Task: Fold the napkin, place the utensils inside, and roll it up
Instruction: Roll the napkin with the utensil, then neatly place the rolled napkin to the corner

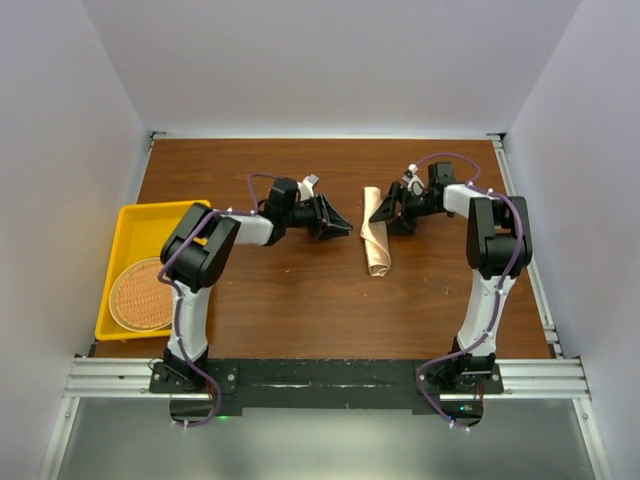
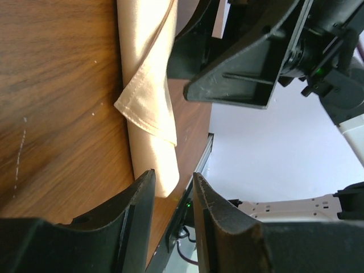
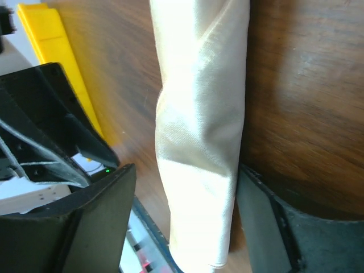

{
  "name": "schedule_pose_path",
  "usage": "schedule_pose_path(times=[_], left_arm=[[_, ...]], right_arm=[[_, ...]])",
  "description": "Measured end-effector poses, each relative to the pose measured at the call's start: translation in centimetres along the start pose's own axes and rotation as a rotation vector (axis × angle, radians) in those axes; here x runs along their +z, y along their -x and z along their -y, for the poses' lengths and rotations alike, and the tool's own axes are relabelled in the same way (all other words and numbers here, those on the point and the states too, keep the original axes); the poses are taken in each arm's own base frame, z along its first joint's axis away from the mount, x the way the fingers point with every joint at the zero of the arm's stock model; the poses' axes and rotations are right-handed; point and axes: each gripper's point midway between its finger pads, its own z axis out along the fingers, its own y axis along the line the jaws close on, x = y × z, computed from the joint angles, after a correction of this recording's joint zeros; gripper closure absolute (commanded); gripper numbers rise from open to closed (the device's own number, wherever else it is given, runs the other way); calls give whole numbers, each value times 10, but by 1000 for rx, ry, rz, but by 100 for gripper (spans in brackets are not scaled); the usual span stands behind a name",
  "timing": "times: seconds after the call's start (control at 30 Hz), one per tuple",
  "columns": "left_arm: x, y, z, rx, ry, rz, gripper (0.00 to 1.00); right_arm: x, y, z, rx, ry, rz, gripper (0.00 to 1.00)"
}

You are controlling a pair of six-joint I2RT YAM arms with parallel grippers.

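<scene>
Napkin (image 3: 199, 142) lies rolled on the worktop (image 1: 300, 300) between the spread jaws of the right tool (image 3: 182, 187), ungripped. Left tool (image 2: 172, 179) is part-open and empty, the roll's end just ahead. Soft, light, sheeny; probably unrolls easily. Pinch mid-roll across the loose flap.

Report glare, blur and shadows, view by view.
Top external: even light, sharp, only soft shadows on the table. Left wrist: the napkin is crisp; the pale background beyond the table edge is washed out. Right wrist: the napkin glares nearly white, and the table around it looks soft.
</scene>
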Motion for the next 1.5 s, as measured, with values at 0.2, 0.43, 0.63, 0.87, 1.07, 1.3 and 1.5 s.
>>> schedule_pose_path(times=[0.2, 0.43, 0.63, 0.87, 1.07, 1.3, 1.5], left_arm=[[-13, -3, 21, 70, -8, 6, 63], [-36, -14, 35, 140, 23, 21, 63], [-57, -25, 41, 187, 60, 43, 63], [-83, -49, 34, 192, 99, 58, 63], [-101, -64, 28, 184, 123, 80, 63], [-121, -76, 32, 206, 114, 129, 62], [-132, -86, 34, 207, 100, 144, 62]], right_arm=[[-13, 5, 7, -81, -191, 54, 11], [-5, -8, -4, -253, -466, 92, 6], [10, -15, -12, -347, -601, 95, 2], [10, -7, 7, -383, -793, 120, 18], [5, -8, 21, -394, -884, 113, 22], [-2, -3, 25, -423, -921, 128, 39], [-15, 3, 36, -405, -931, 133, 51]])
